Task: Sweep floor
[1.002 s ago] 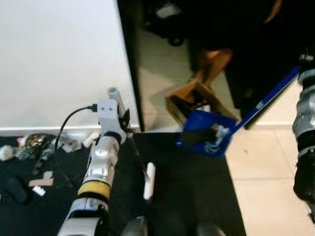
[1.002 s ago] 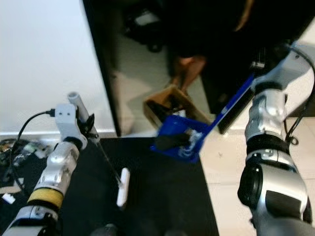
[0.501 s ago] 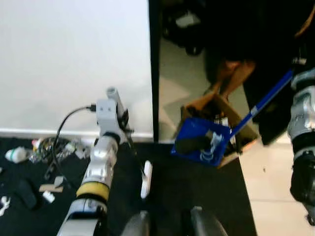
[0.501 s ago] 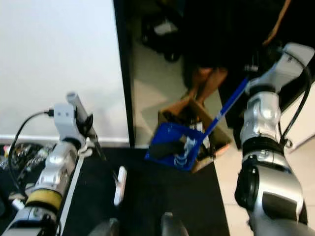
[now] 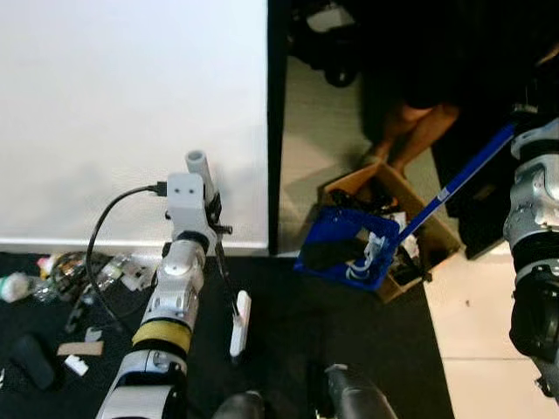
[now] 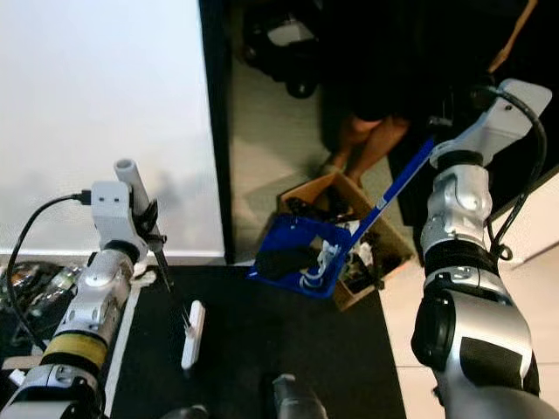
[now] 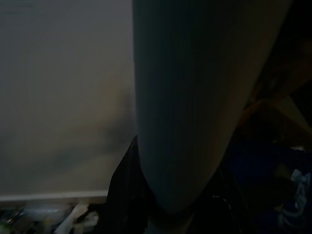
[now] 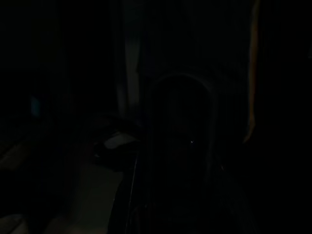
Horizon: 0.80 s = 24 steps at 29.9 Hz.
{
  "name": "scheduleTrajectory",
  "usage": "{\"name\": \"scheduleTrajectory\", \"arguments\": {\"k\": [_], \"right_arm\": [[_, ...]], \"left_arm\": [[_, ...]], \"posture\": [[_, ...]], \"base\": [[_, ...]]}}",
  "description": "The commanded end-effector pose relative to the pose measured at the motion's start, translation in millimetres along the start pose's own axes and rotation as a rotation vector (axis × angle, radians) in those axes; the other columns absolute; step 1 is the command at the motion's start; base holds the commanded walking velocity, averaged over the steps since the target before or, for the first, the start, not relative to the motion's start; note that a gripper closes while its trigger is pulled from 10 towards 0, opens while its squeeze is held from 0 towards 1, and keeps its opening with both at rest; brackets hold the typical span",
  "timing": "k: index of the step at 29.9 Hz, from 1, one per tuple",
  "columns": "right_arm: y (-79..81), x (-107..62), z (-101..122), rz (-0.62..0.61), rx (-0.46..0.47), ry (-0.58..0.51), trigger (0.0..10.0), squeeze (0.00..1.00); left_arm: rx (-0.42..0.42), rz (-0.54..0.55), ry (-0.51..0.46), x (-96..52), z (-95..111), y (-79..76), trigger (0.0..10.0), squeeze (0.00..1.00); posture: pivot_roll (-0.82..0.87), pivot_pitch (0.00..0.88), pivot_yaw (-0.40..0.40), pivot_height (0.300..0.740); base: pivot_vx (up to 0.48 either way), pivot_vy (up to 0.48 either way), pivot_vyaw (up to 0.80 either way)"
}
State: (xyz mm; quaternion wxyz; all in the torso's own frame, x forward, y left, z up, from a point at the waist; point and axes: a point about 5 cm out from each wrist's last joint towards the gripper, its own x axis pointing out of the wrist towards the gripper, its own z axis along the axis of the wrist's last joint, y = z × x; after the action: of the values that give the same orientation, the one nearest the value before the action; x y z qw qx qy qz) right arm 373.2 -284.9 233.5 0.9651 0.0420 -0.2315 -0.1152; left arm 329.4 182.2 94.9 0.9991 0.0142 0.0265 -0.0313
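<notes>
Shifted over cardboard box (image 5: 410,229): blue dustpan (image 5: 342,247), below-left of right gripper (image 6: 447,122); left gripper (image 5: 212,218) grasping broom (image 5: 238,314); right grip indiscernible.

The 2 head views looked steeply down from above the robot's own silver arms, and both took in the same white wall (image 5: 131,113), black floor mat (image 5: 349,349), blue plastic dustpan (image 5: 341,253) and open brown cardboard box (image 6: 349,218), the right eye's frame sitting a little further right. The left wrist view faced that wall and the dustpan (image 7: 273,180) from low and close, pressed against a pale grey cylindrical handle (image 7: 190,97). The right wrist view was nearly black, with little to make out.
</notes>
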Motion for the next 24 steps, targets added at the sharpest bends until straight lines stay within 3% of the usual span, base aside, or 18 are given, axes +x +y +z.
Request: {"name": "scheduleTrajectory", "arguments": {"k": [1,8,12,24], "right_arm": [[-4.9,10.5,25.4,-0.023,0.009,-0.119,10.0,0.00],[-4.5,14.9,31.9,-0.018,0.007,-0.133,10.0,0.00],[-4.2,15.2,32.3,-0.016,0.007,-0.135,10.0,0.00],[-3.4,15.5,32.4,-0.011,0.007,-0.136,10.0,0.00]], "left_arm": [[0.003,-0.006,-0.025,1.4,3.8,-3.7,10.0,0.00],[-0.012,0.004,-0.028,1.8,4.0,-4.1,10.0,0.00],[-0.062,0.016,-0.049,1.7,5.7,-2.7,10.0,0.00],[-0.018,0.015,-0.050,1.0,6.0,-1.2,10.0,0.00]], "posture": [[-0.03,0.088,-0.026,0.740],[-0.03,0.085,-0.029,0.740],[-0.03,0.085,-0.030,0.740],[-0.03,0.074,-0.029,0.740]], "base": [[0.285,-0.382,0.00],[0.280,-0.387,0.00],[0.000,0.000,0.00],[0.000,0.000,0.00]]}}
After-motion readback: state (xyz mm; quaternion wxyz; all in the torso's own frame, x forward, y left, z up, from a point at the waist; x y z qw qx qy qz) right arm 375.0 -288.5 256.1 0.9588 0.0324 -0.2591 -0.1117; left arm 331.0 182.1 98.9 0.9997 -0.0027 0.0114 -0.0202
